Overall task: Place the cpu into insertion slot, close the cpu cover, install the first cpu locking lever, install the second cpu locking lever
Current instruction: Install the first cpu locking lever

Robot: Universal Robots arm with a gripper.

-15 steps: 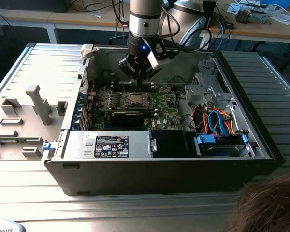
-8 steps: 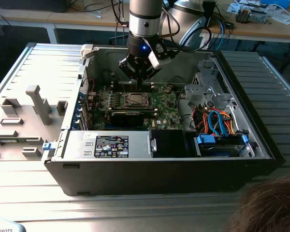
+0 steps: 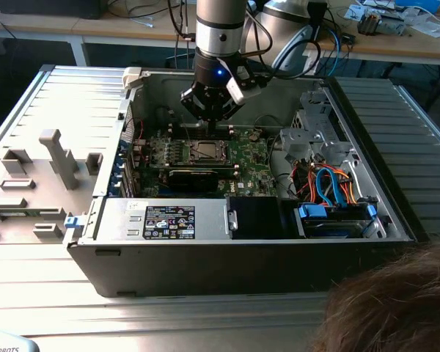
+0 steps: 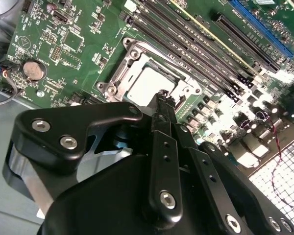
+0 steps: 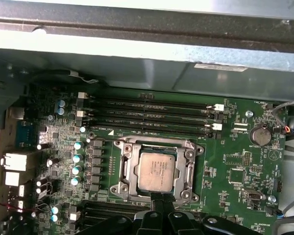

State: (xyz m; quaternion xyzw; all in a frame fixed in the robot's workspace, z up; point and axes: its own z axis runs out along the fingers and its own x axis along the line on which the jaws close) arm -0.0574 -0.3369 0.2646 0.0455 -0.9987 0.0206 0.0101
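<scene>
The cpu [image 5: 157, 171], a pale silver square chip, lies flat in the insertion slot [image 3: 205, 152] on the green motherboard [image 5: 235, 166]; it is also seen in the second wrist view [image 4: 149, 83]. The silvery cpu cover [image 5: 126, 169] lies down around the chip and frames it through its window. My gripper [image 5: 161, 197] is shut with nothing between its fingers. Its tip hovers at the socket's edge, as the second wrist view also shows [image 4: 161, 96]. In the exterior view the gripper [image 3: 209, 117] hangs inside the open computer case, just above the socket.
Long black memory slots [image 5: 147, 117] run beside the socket, with a coin battery [image 5: 258, 134] nearby. The case walls [image 3: 227, 84] surround the board. A drive cage and coloured cables [image 3: 330, 183] fill the exterior view's right. Grey fixtures [image 3: 59, 158] stand on the left table, and a person's hair [image 3: 396, 308] is at lower right.
</scene>
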